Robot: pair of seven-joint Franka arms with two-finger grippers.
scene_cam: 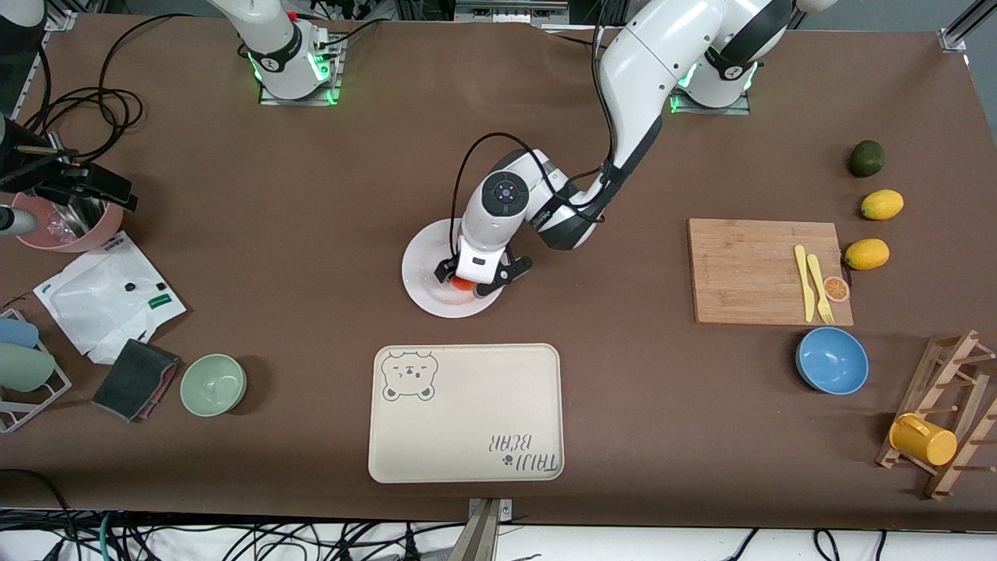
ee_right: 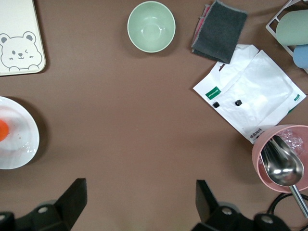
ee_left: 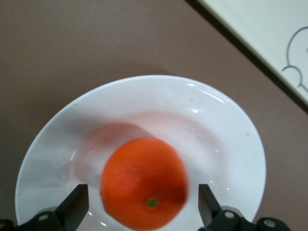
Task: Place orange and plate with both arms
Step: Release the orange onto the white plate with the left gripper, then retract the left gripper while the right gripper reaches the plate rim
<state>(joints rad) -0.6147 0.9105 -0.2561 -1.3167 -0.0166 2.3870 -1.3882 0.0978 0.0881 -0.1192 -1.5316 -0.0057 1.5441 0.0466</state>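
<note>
Orange (ee_left: 144,183) on plate (ee_left: 226,125), jaws apart.

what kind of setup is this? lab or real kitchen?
Most likely a robot lab bench staged as a kitchen: both arm bases are bolted to the brown-covered table, loose cables hang along its edge, and kitchen props like the cutting board and mug rack are laid out.

Robot lab: bolted arm bases (scene_cam: 292,74), loose cables (scene_cam: 86,101), staged kitchenware.
</note>
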